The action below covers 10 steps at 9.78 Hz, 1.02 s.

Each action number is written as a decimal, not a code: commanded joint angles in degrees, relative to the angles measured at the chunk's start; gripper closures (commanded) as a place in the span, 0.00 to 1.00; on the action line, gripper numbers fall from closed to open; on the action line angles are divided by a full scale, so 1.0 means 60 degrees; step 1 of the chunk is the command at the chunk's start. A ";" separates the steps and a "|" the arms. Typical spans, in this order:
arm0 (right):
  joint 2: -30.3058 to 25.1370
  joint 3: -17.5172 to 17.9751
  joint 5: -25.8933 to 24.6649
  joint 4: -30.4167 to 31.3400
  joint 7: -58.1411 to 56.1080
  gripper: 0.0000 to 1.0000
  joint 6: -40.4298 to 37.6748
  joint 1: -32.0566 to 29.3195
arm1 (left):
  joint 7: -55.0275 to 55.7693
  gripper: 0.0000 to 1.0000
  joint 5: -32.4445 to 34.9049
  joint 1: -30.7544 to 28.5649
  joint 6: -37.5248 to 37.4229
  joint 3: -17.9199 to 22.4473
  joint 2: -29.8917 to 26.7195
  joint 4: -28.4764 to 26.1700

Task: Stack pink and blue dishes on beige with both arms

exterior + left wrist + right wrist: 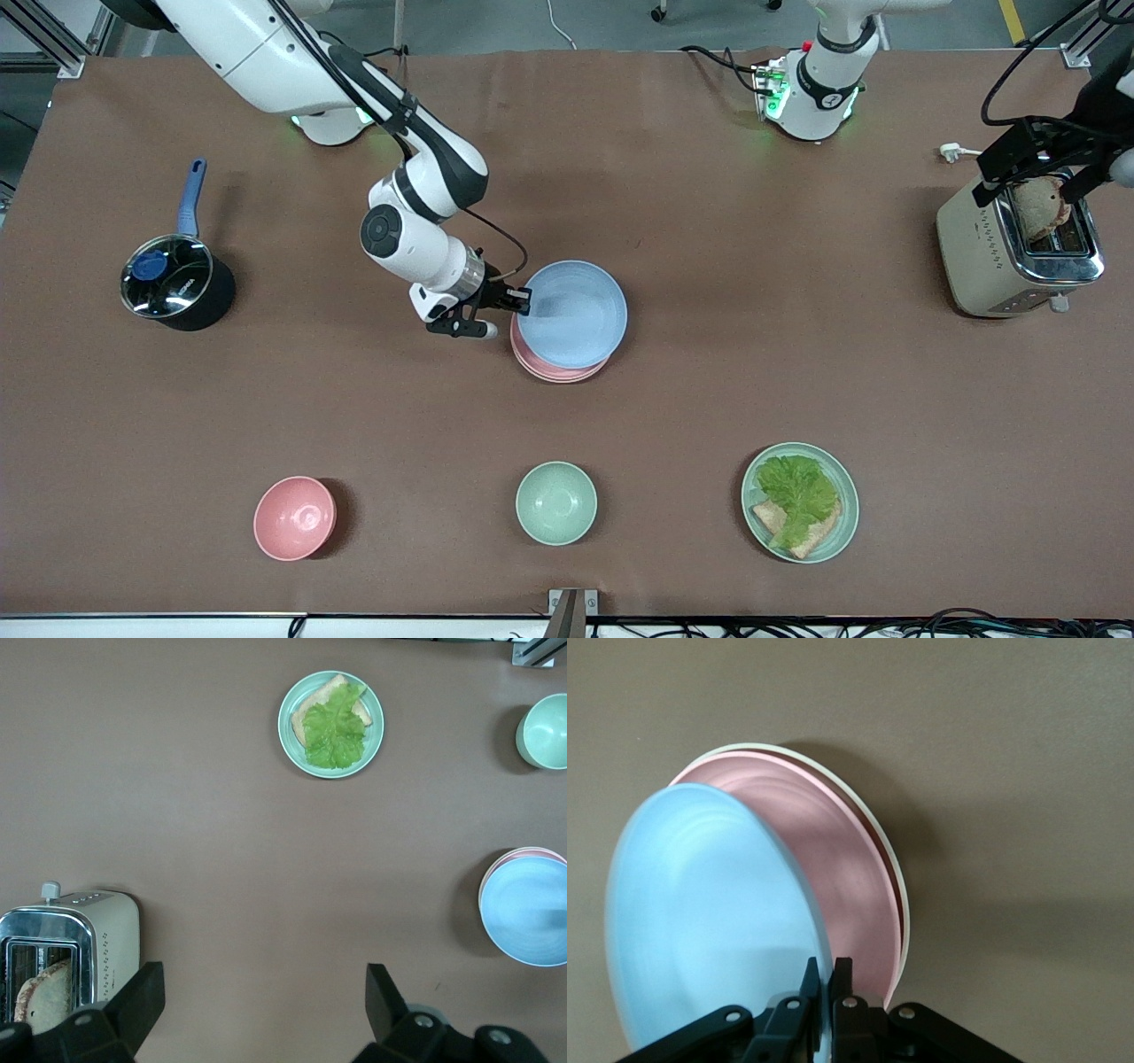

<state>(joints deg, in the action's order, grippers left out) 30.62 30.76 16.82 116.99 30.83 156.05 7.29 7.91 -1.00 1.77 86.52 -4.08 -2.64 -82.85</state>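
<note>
The light blue plate (576, 315) (709, 912) is held tilted by its rim, with my right gripper (523, 301) (824, 970) shut on the edge toward the right arm's end. It hangs just over the pale pink plate (554, 372) (850, 877) at the table's middle. The pink plate lies on the beige plate (873, 819), of which only a thin cream rim shows. My left gripper (1050, 173) (266, 979) waits high over the toaster with its fingers (146, 992) wide apart and nothing between them. The left wrist view also shows the blue plate (532, 912) with the pink rim (523, 853) beside it.
A toaster (992, 257) with bread in it stands at the left arm's end. A dark pot (177, 288) with a blue handle is at the right arm's end. Near the front edge are a pink bowl (294, 518), a mint-green bowl (555, 502) and a mint plate with lettuce and bread (846, 523).
</note>
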 commanded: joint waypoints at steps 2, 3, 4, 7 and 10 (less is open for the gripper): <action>-0.0079 0.0044 -0.0181 0.0175 0.0194 0.25 0.0096 -0.0145 | -0.0160 0.00 0.0269 -0.0076 -0.0401 -0.0125 0.0427 0.0231; -0.0355 0.0030 -0.0181 0.0175 0.0165 0.05 -0.0006 -0.0174 | -0.0204 0.00 0.0212 -0.0076 -0.0734 -0.0140 0.0354 0.0128; -0.0836 0.0015 -0.0181 0.0175 0.0165 0.00 -0.0282 -0.0291 | -0.0118 0.00 0.0124 -0.0076 -0.0825 -0.0155 0.0251 0.0069; -0.2738 -0.0087 -0.1623 0.0146 0.0194 0.00 -0.2793 -0.1327 | 0.0015 0.00 -0.0023 -0.0091 -0.0723 -0.0287 0.0001 -0.0342; -0.4718 -0.1484 -0.2466 -0.0539 0.0107 0.00 -0.5943 -0.1875 | 0.0044 0.00 0.0094 -0.0076 -0.0606 -0.0287 0.0074 -0.0356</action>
<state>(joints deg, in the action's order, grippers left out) 7.34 26.36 3.51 114.08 30.97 125.89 -3.82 7.96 -0.69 1.66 82.30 -5.48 -1.82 -82.47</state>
